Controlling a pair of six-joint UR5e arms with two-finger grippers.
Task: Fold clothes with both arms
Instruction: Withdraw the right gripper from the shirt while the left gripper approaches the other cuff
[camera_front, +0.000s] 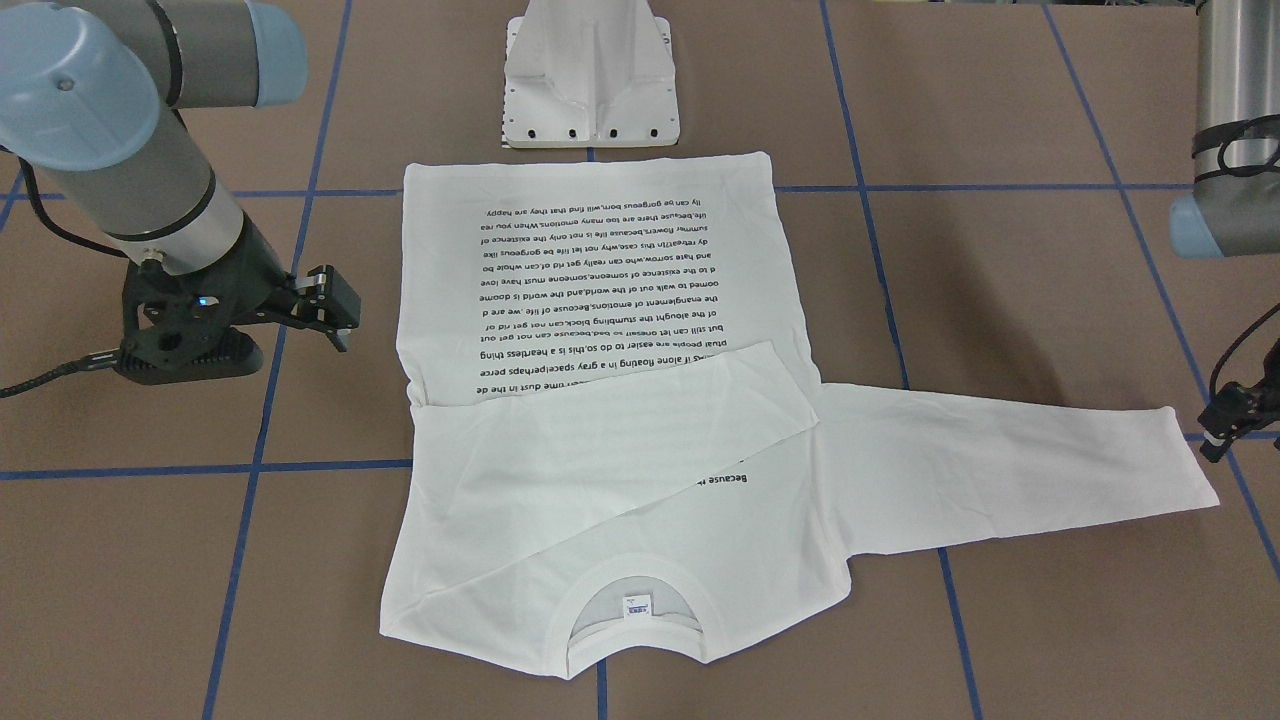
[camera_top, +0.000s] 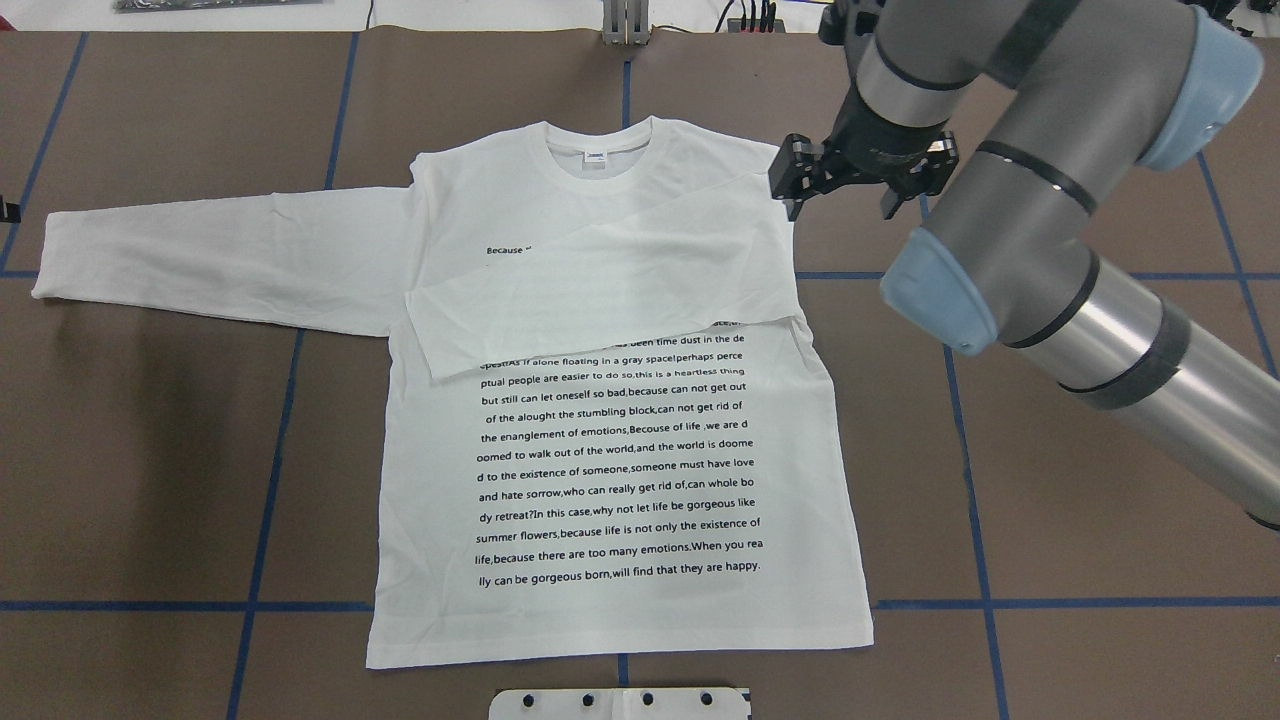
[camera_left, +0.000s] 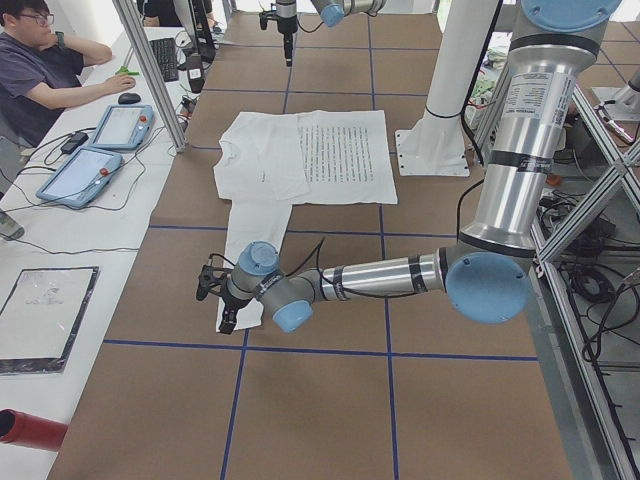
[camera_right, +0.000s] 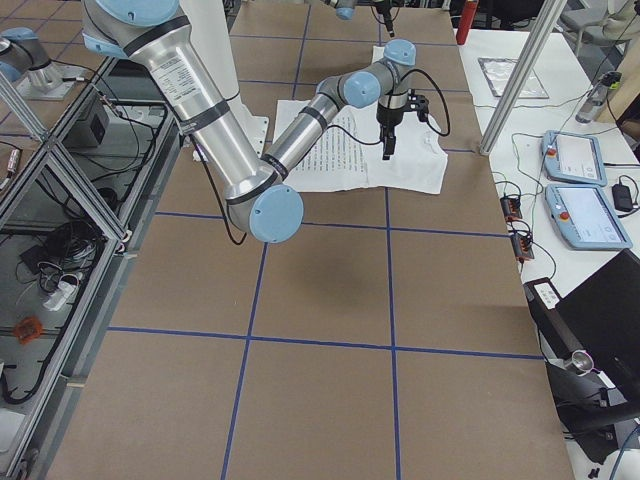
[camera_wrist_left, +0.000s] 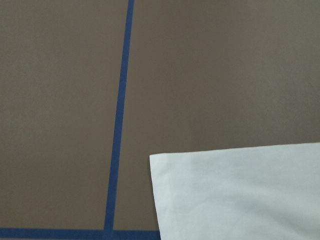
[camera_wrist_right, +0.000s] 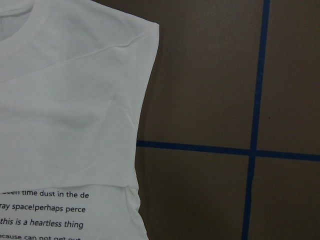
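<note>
The white long-sleeved T-shirt lies flat on the brown table, text side up, with its collar on the far side from me. One sleeve is folded across the chest. The other sleeve lies stretched out to my left. My right gripper is open and empty, and hovers just beside the shirt's left shoulder. My left gripper hovers just beyond the stretched sleeve's cuff. It looks open and holds nothing. In the exterior front-facing view the shirt is seen upside down.
The white pedestal base stands right at the shirt's hem. Blue tape lines grid the table. An operator sits at a side desk with two teach pendants past the table's far edge.
</note>
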